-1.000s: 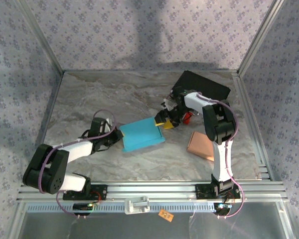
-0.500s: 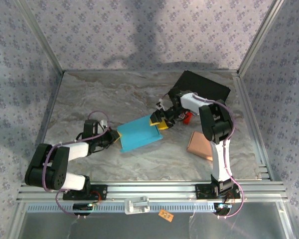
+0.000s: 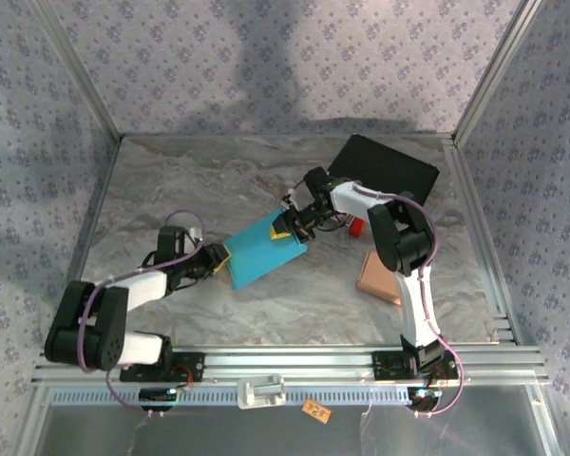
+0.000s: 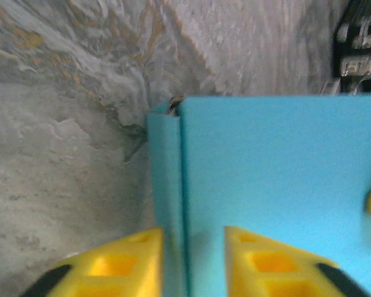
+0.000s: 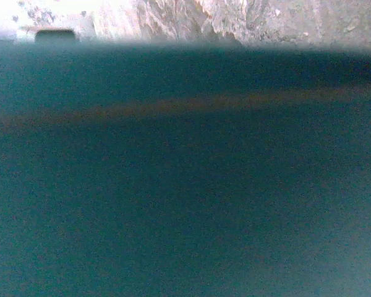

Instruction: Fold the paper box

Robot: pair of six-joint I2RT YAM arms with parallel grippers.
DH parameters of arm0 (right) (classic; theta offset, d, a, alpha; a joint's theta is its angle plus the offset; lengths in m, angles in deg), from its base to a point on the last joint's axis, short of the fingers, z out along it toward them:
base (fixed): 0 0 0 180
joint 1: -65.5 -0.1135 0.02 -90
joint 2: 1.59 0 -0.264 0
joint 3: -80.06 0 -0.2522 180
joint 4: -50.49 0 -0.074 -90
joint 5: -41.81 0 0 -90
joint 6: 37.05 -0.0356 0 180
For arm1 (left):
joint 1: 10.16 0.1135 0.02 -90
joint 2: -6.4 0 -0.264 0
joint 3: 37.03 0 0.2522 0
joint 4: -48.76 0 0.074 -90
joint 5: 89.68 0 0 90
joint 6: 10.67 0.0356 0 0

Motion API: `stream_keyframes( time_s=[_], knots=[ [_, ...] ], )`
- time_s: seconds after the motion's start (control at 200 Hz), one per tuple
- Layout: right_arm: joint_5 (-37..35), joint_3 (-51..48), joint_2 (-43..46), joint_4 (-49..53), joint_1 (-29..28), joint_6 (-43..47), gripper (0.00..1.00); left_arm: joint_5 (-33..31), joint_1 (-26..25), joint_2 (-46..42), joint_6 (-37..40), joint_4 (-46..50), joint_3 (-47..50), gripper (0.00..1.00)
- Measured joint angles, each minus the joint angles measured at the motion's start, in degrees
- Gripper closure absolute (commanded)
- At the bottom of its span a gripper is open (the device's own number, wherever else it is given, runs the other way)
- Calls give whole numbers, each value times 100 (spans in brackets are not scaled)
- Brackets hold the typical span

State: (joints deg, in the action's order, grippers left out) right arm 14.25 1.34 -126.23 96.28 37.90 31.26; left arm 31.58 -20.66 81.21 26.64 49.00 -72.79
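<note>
The blue box (image 3: 264,251) is lying flat near the middle of the table (image 3: 190,180), turned at a slant. The left claw (image 3: 217,258) is sitting at the box's left edge, toward the far left corner. In the left wrist view its yellow fingers (image 4: 120,266) are standing a little apart, with a thin folded edge of the box (image 4: 278,167) running up between them. There is a gap between that edge and the right finger, so the claw is not squeezing it.

The right claw (image 3: 285,228) is reaching over to the box's far right corner and touching it there. This claw is partly open, but I cannot tell if it is holding the paper. In the right wrist view the box (image 5: 185,185) is looking dark and blurry.

A brown card (image 3: 380,278) is lying well apart on the right.
</note>
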Motion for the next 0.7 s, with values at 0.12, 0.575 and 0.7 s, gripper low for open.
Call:
stream_keyframes(
  time_s=[0.12, 0.575, 0.7],
  knots=[
    [33, -203, 199, -308, 52, -787, 61, -479, -48, -903, 175, 789, -619, 44],
    [48, -459, 970, 417, 568, -3512, 66, -2579, -3447, -1233, 4717, 3421, -3132, 42],
    [138, -697, 1156, 647, 691, -3926, 67, -2964, -3877, -1189, 5901, 3877, -3132, 41]
  ],
)
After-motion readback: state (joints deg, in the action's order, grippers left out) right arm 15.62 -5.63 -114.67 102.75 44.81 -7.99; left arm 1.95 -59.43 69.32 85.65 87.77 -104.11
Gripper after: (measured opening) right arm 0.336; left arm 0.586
